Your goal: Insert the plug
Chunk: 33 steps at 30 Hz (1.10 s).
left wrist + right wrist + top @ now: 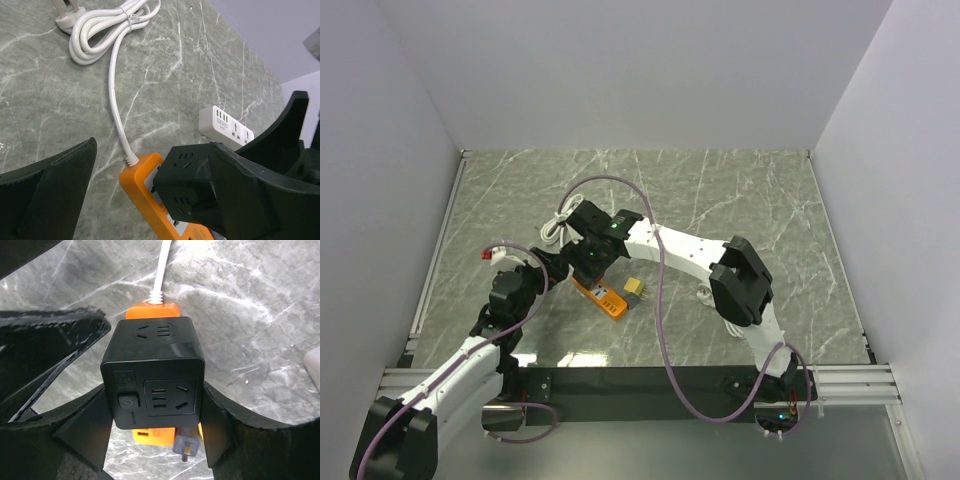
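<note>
A grey marbled tabletop is enclosed by white walls. The black cube plug is clasped by the right pincer over the cord end of the orange power strip, with that arm bent leftward across the tabletop. The left pincer is spread wide and empty just beside the strip. The cube's small print cannot be read.
</note>
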Tool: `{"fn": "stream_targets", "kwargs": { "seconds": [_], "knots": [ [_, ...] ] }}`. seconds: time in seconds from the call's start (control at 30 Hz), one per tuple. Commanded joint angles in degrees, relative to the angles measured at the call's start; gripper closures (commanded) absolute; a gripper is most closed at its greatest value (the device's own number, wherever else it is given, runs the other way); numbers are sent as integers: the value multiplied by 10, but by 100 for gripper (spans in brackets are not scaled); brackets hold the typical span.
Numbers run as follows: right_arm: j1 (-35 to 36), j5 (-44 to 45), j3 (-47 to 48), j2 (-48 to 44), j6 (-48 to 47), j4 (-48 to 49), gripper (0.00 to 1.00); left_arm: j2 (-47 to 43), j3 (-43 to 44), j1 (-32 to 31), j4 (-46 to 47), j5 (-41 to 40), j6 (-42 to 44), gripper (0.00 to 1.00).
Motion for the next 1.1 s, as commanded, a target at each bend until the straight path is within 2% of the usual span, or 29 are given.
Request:
{"fn": "stream_targets", "kwargs": {
  "seconds": [0.0, 0.4, 0.73, 1.07],
  "knots": [
    [0, 9, 13, 23, -4, -16, 100, -6, -2, 3, 18, 9, 5, 0],
    [3, 21, 37, 49, -13, -42, 100, -17, -6, 3, 15, 8, 4, 1],
    [21, 35, 107, 101, -20, -81, 100, -37, -4, 3, -22, -41, -16, 1],
    [34, 73, 114, 121, -9, -75, 100, -57, -8, 8, -35, -57, -25, 1]
  ]
}}
